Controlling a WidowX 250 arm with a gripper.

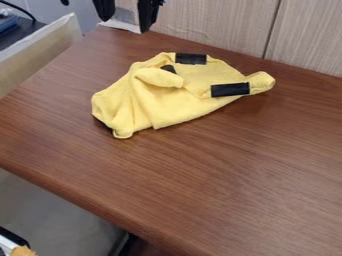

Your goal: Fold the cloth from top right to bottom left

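Yellow cloth [157,107] with black patches [230,89], brown wood-grain table [234,175], beige streaked wall panels [220,25], black gripper [125,23]

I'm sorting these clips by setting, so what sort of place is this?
Probably a lab or office workspace: a black robot gripper hangs by the far edge of a brown wood-grain table, with pale wood-look wall panels behind.

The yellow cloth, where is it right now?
In the camera view, the yellow cloth lies crumpled on the brown table, in the picture's upper half, near the wood-look panels, below and right of the gripper.
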